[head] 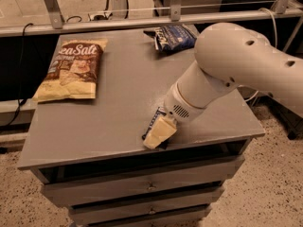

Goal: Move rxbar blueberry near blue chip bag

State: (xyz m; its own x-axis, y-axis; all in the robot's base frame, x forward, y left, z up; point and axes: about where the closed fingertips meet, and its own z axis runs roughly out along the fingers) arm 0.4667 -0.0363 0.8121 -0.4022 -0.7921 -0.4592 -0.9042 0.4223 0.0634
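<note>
The rxbar blueberry (pixel 152 120) is a small dark navy bar lying near the table's front edge, mostly covered by my gripper. My gripper (pixel 159 133), with cream-coloured tips, sits right on top of the bar's near end at the table edge. The blue chip bag (pixel 173 36) is a wrinkly dark blue bag with white lettering at the far side of the table, well behind the bar and the arm. My large white arm (pixel 227 70) reaches in from the right.
A big yellow-and-brown Sea Salt bag (pixel 72 68) lies at the table's left. The grey table (pixel 109 108) has drawers below its front edge. A metal rail (pixel 142 21) runs behind the table.
</note>
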